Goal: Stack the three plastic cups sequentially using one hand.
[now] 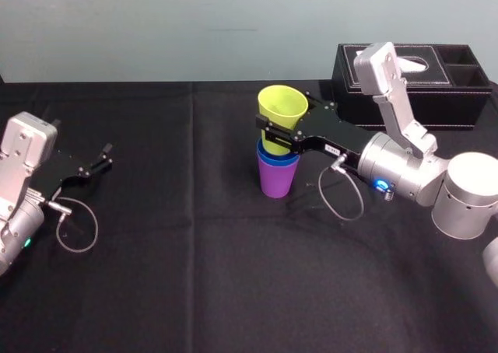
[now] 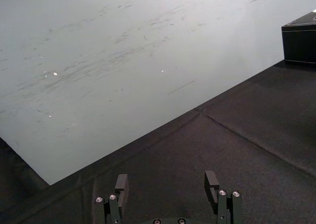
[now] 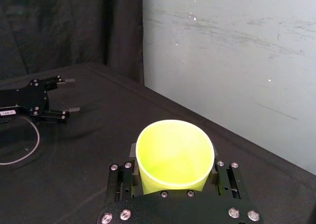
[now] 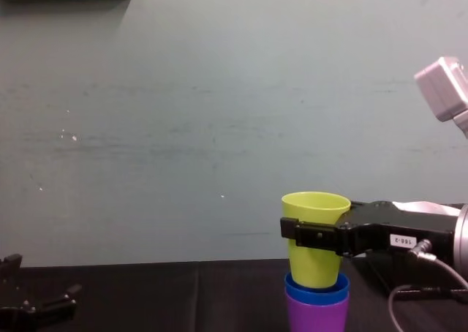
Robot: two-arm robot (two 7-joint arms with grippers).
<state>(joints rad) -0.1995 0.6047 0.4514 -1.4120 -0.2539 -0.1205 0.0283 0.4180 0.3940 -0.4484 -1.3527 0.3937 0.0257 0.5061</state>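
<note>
Yellow-green cup [image 1: 282, 108]: plain, a brighter lime noted inside. Blue cup [image 1: 272, 158]: solid, unmarked. Purple cup [image 1: 277, 180]: solid violet. Right gripper [image 1: 274, 130] and left gripper [image 1: 107, 156]: matt black, silver screw heads recorded. Arms [image 1: 405, 174]: silver-grey. Table cloth [image 1: 194, 275]: plain black. Tissue box [image 1: 459, 96]: black. Wall [image 1: 156, 26]: pale grey-green, streaked with faint scuffs and white specks.
</note>
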